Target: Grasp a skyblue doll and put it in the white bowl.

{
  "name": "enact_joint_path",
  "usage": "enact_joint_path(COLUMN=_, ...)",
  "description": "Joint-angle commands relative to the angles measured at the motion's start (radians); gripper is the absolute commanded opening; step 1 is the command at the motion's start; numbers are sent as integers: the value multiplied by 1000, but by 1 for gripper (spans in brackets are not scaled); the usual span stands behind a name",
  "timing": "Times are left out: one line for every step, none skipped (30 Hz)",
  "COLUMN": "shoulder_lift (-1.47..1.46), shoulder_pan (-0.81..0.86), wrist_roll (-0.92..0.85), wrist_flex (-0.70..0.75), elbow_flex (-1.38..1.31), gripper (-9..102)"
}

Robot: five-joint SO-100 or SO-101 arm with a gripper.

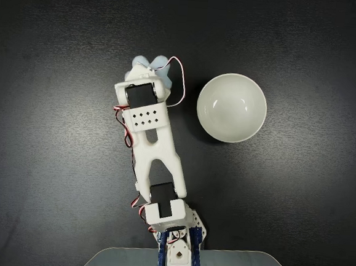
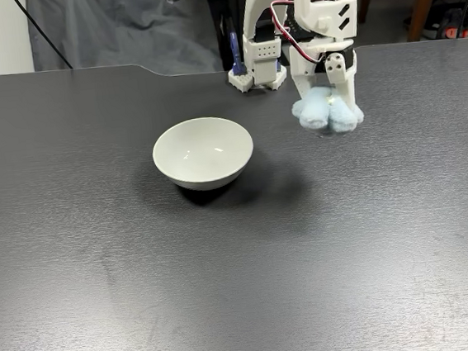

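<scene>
A small fluffy skyblue doll (image 2: 327, 113) hangs clear above the dark table, held in my white gripper (image 2: 327, 100), which is shut on it. From above, the doll (image 1: 151, 64) peeks out past the far end of the arm, whose body hides the fingers. The round white bowl (image 2: 203, 152) stands on the table to the left of the doll in the front fixed view; from above the bowl (image 1: 232, 107) lies to the right of the arm. The bowl holds nothing.
The table is a dark matte surface (image 2: 245, 290) with wide bare room in front of the bowl. The arm's base (image 1: 178, 247) stands at the table's edge. Grey cloth (image 2: 121, 33) and furniture legs lie behind the table.
</scene>
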Motion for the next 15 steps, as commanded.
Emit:
enact_joint_path(shoulder_lift=135, shoulder_pan=172, wrist_roll=12, wrist_flex=-12, elbow_flex=-91, gripper=-1)
enact_joint_path(shoulder_lift=137, shoulder_pan=213, wrist_roll=12, wrist_flex=-12, elbow_flex=-91, gripper=-1)
enact_joint_path(shoulder_lift=135, shoulder_pan=247, wrist_roll=12, wrist_flex=-12, elbow_flex=-91, gripper=-1)
enact_joint_path(shoulder_lift=133, shoulder_pan=285, wrist_roll=12, wrist_flex=-12, elbow_flex=-91, gripper=-1)
enact_joint_path(shoulder_lift=133, shoulder_pan=325, wrist_roll=12, wrist_flex=-12, elbow_flex=-91, gripper=-1)
enact_joint_path(shoulder_lift=135, shoulder_pan=370, wrist_roll=12, wrist_flex=-12, elbow_flex=-91, gripper=-1)
enact_joint_path(shoulder_lift=137, shoulder_pan=407, wrist_roll=12, wrist_flex=-12, elbow_flex=-91, gripper=-1)
enact_joint_path(shoulder_lift=137, shoulder_pan=437, wrist_roll=12, wrist_flex=-12, elbow_flex=-91, gripper=-1)
enact_joint_path(shoulder_lift=137, shoulder_pan=463, wrist_roll=12, wrist_flex=-12, elbow_flex=-91, gripper=-1)
enact_joint_path(shoulder_lift=137, shoulder_pan=488, wrist_roll=12, wrist_flex=-12, elbow_flex=-91, gripper=-1)
enact_joint_path(shoulder_lift=137, shoulder_pan=512, wrist_roll=12, wrist_flex=-12, elbow_flex=-89, gripper=-1)
enact_joint_path(shoulder_lift=137, shoulder_pan=534, wrist_roll=12, wrist_flex=-12, elbow_flex=-86, gripper=-1)
enact_joint_path(shoulder_lift=137, shoulder_pan=555, wrist_roll=12, wrist_flex=-12, elbow_flex=-81, gripper=-1)
enact_joint_path(shoulder_lift=133, shoulder_pan=574, wrist_roll=12, wrist_flex=-12, elbow_flex=-78, gripper=-1)
enact_joint_path(shoulder_lift=130, shoulder_pan=586, wrist_roll=12, wrist_flex=-9, elbow_flex=-77, gripper=-1)
